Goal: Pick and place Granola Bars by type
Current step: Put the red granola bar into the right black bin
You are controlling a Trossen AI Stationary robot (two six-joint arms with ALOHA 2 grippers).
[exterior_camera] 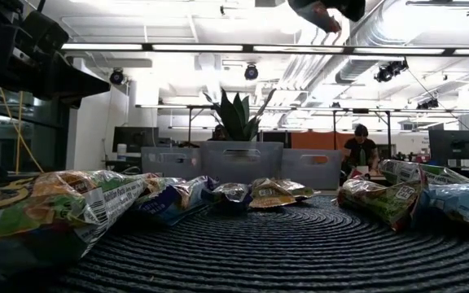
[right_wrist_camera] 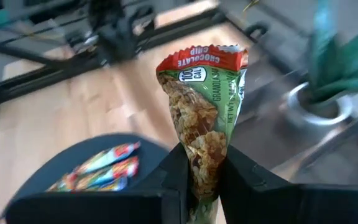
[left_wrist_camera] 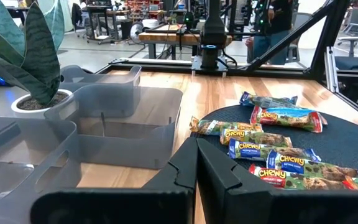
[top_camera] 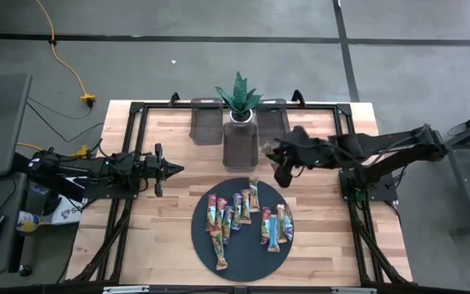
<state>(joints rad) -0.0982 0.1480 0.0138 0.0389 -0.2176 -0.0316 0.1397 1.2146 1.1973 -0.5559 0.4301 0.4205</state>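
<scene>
I see glossy, crinkled wrappers on the Granola Bars, lying on a matt, ribbed dark disc. Beside the disc, the bench is pale, smooth-grained wood; the bins look frosted, translucent plastic.

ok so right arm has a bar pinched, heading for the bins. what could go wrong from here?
1. The right hand pinches the granola bar only at its lower end; the rest sticks up free, so it may swing or slip.
2. The plant stands right among the grey bins, beside the arm's path; a bump seems possible.
3. The three bins sit close together, so the bar could land in the wrong one.

The left hand waits, shut, clear of the disc.
</scene>
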